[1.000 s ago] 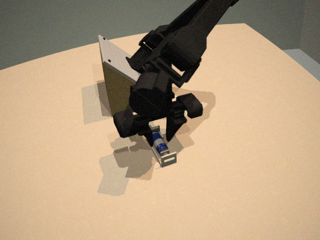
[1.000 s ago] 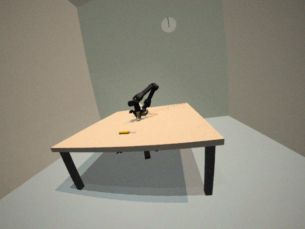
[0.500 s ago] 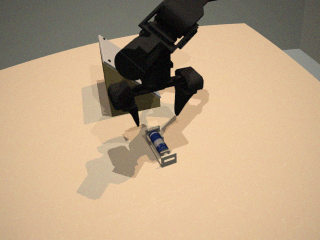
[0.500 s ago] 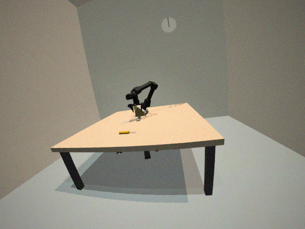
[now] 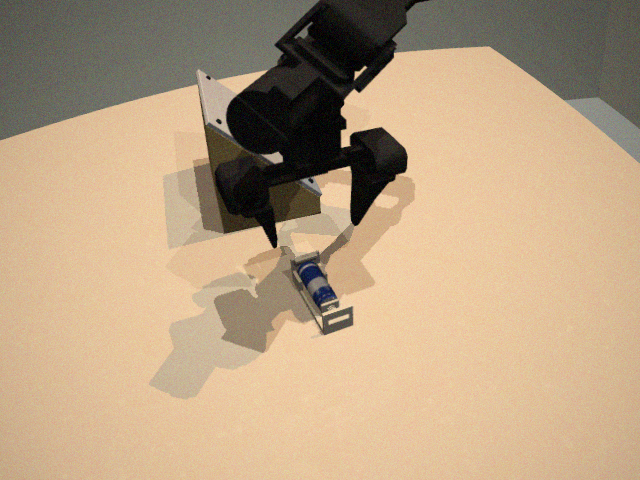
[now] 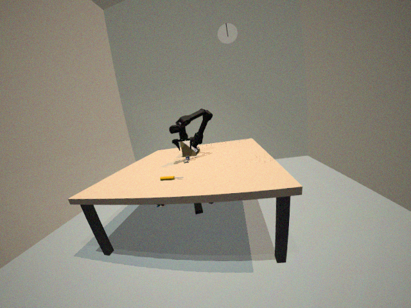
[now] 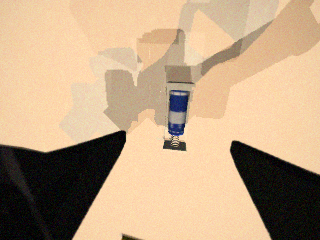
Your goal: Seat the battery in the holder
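The blue battery with a pale middle band lies lengthwise in the small grey holder. In the wrist view its lower end meets the coiled spring, and its upper end is close to the holder's far end bar. Whether the terminal is fully under the lip is too small to tell. My gripper is wide open and empty. It is above and apart from the battery and holder, its tips toward the holder's back end in the top view.
A wedge-shaped block with a pale sloped top stands just behind the holder, close to my gripper. A yellow-handled screwdriver lies nearer the table's front edge in the exterior view. Arm shadows cross the table around the holder.
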